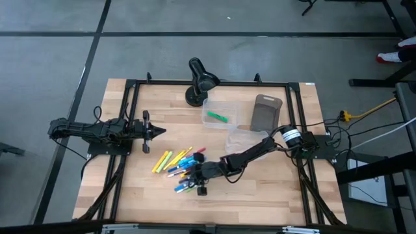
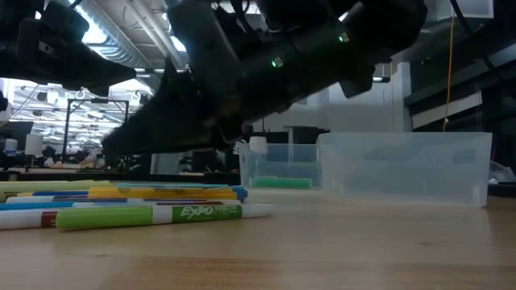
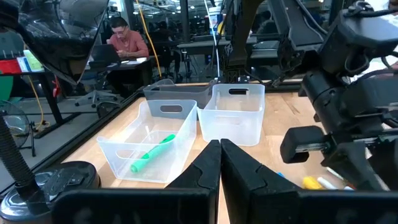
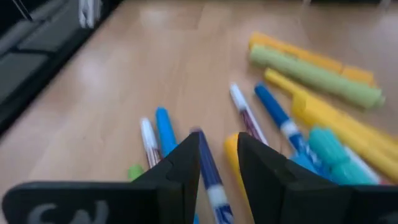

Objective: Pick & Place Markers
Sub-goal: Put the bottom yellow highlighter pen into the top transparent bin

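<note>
The markers (image 1: 177,166) lie loose in a heap on the wooden table: yellow, blue, green and red sticks, also seen in the right wrist view (image 4: 323,106). A green one (image 2: 149,214) lies nearest in the low view. Another green marker (image 1: 218,117) lies inside a clear bin (image 1: 209,104). My right gripper (image 1: 197,181) is low over the near side of the heap, open by a narrow gap. In its wrist view the right gripper (image 4: 219,155) has a finger on each side of a blue marker (image 4: 211,177). My left gripper (image 3: 219,155) is shut on nothing and waits at the table's left (image 1: 156,132).
A second clear bin (image 1: 244,138) stands just right of the heap, under my right arm. A grey-brown tray (image 1: 266,112) sits behind it. A black desk lamp (image 1: 198,81) stands at the far edge. Bare wood shows near the front edge. A person sits in the room beyond (image 3: 127,43).
</note>
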